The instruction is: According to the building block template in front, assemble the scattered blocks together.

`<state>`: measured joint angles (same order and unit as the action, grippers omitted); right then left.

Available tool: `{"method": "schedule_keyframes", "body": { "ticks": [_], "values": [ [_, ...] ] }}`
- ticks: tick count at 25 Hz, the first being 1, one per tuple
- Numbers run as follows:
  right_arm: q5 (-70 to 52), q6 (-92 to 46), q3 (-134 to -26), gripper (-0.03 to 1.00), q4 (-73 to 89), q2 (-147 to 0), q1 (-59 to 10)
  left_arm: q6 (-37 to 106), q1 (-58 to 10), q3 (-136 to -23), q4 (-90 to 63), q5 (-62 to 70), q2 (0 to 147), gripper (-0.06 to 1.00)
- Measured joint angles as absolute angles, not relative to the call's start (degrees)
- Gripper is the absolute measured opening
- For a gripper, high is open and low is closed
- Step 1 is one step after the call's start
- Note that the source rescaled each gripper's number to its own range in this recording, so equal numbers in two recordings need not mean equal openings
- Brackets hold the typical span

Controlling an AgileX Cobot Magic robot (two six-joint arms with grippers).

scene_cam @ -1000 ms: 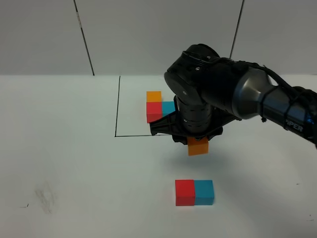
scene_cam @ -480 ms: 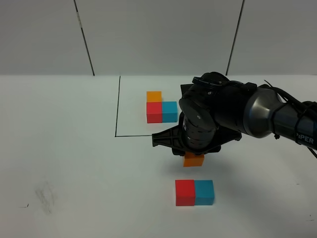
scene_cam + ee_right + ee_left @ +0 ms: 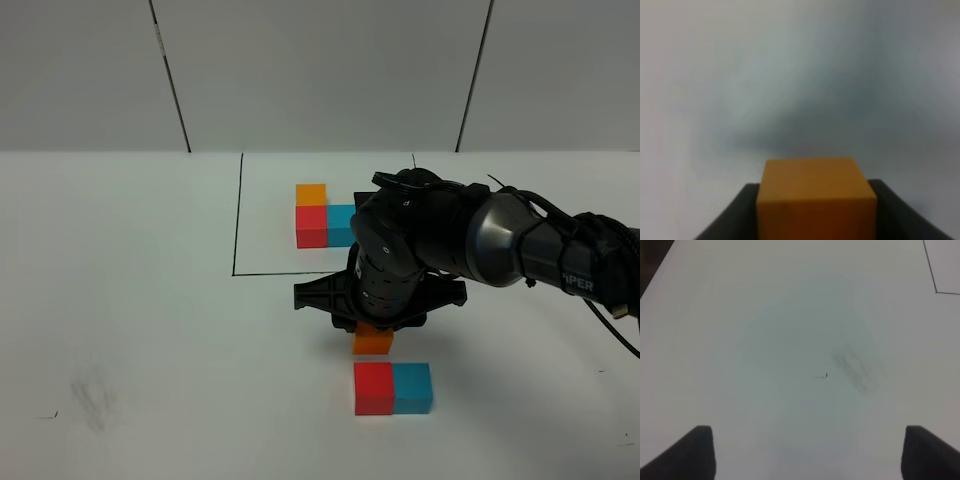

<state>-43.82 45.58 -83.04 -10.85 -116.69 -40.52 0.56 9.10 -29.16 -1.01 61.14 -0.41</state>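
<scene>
The orange block (image 3: 373, 341) sits clamped in the right gripper (image 3: 374, 335), just behind the joined red block (image 3: 373, 388) and cyan block (image 3: 412, 387). The template (image 3: 325, 216) lies beyond the gripper. The left gripper (image 3: 805, 452) gapes wide over bare table (image 3: 790, 340).

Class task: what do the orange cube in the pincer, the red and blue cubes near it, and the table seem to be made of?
Orange cube: probably painted wood or plastic; flat matte faces, crisp edges, no shine.
Red cube and blue cube: likely the same; uniform matte colour, no visible grain.
Table: smooth white board or laminate, perhaps; faint smudges and a thin black line on it.
</scene>
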Motion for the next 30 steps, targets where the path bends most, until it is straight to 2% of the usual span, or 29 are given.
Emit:
{"method": "schedule_keyframes", "body": {
  "ticks": [30],
  "values": [
    [-46.77,51.75,-84.92,0.24,-13.66,-121.29,-40.52,0.56,9.1,-29.16,-1.01,61.14,-0.41,0.99]
  ]
}}
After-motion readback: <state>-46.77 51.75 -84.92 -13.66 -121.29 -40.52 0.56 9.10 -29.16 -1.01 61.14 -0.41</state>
